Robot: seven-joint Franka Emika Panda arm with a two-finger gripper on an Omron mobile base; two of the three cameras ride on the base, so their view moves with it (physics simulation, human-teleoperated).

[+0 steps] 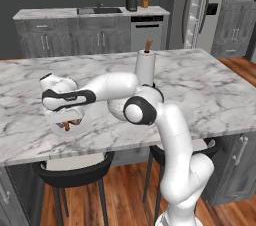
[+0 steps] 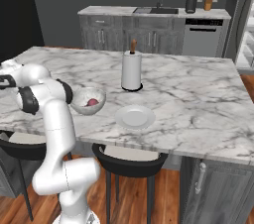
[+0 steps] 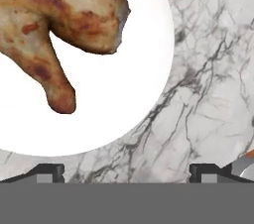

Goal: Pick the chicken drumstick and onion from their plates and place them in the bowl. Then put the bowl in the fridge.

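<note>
One item, the onion (image 2: pixel 92 102), is already seen in the bowl (image 2: pixel 79 107); the drumstick (image 3: pixel 54 25) remains on its plate (image 3: pixel 124 104), below the gripper's (image 3: pixel 126 171) parted, empty jaws.

Golden-brown chicken drumstick (image 3: pixel 54 25) with darker reddish patches, on a plain white plate (image 3: pixel 124 99). White surface (image 3: pixel 208 69) veined in grey marble. Reddish-purple onion (image 2: pixel 92 102) in speckled whitish-grey bowl (image 2: pixel 82 107).

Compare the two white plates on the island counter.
The plate under the end effector holds the chicken drumstick; the plate near the paper towel roll is bare. The drumstick's plate sits toward the counter's left end, the bare plate mid-counter beside the bowl. Both are flat, round and white.
</note>
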